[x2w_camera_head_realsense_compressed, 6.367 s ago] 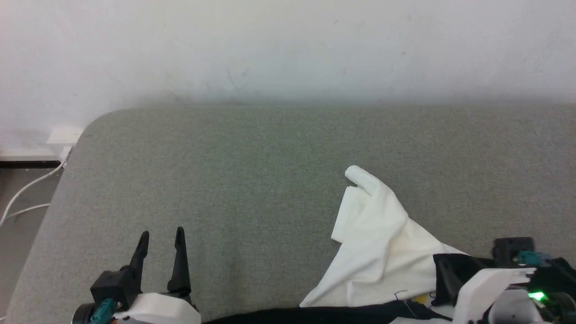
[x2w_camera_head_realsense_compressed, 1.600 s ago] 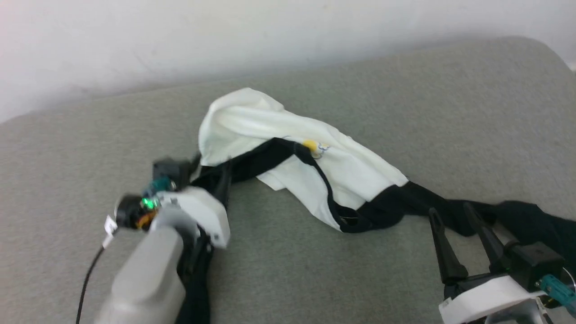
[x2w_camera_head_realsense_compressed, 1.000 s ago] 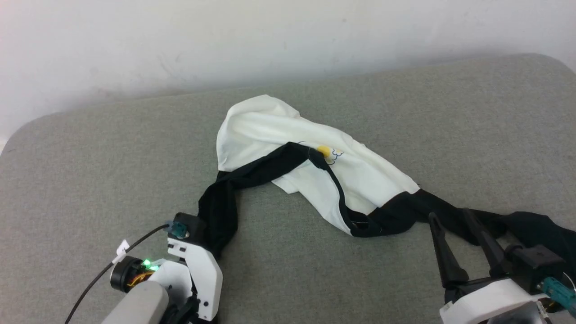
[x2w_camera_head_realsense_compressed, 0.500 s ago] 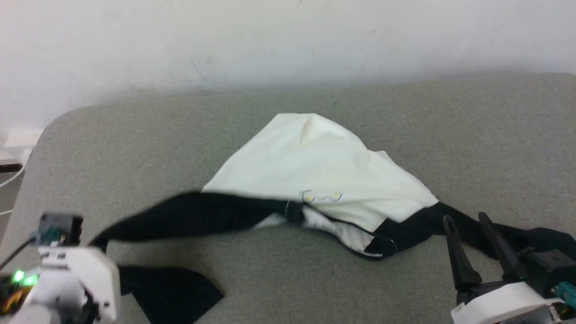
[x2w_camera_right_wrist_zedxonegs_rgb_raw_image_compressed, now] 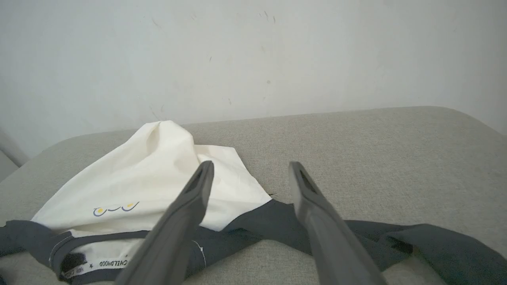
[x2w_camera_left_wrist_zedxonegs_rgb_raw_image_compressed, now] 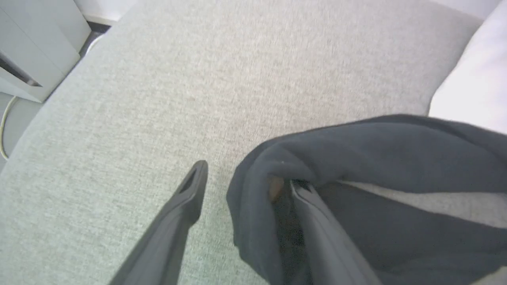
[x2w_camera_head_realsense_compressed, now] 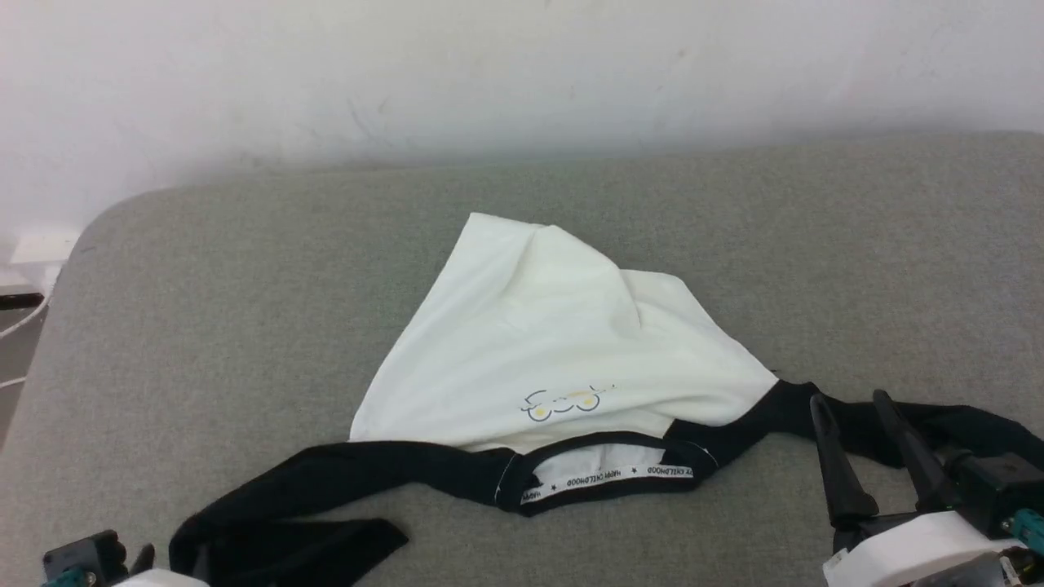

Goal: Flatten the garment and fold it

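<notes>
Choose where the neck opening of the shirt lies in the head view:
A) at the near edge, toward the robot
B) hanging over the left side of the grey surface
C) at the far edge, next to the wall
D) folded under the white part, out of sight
A: the neckline, with its lettered inner band showing, lies along the near edge of the shirt, and the white part spreads away from it toward the wall.

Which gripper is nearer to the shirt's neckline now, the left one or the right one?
Right. The right gripper is beside the neckline, above the black sleeve on that side. The left gripper is farther, at the end of the other sleeve.
</notes>
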